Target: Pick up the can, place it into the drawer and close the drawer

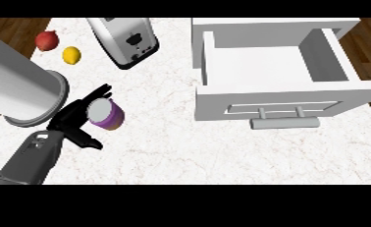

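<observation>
Nearest to us, our left forearm [30, 159] comes in from the lower left corner of the view, grey and angled up toward the right. At its end our left hand [74, 119] is open beside the can [106, 114]: dark fingers [96, 93] arch over the can's far side and the thumb lies below and to its left, but we do not have the can pinched between them. The can has a purple body with a yellowish band near its base and a pale grey lid facing up; it tilts a little toward the right and sits low over the tabletop [167, 142], though we cannot tell whether its base touches the marble.

Just to the left of our hand stands a large metal cylinder [25, 93], upright, cut by the left edge. Beyond it, near the tabletop's far left corner, we see a red fruit [47, 40] and a yellow lemon [71, 55], close together but apart. A silver toaster [124, 40] lies at an angle to their right.

Well apart from the can, on the right side of the view, the white drawer [279, 108] stands pulled open, its hollow facing up and its bar handle [284, 123] toward us. Our right hand does not appear.
</observation>
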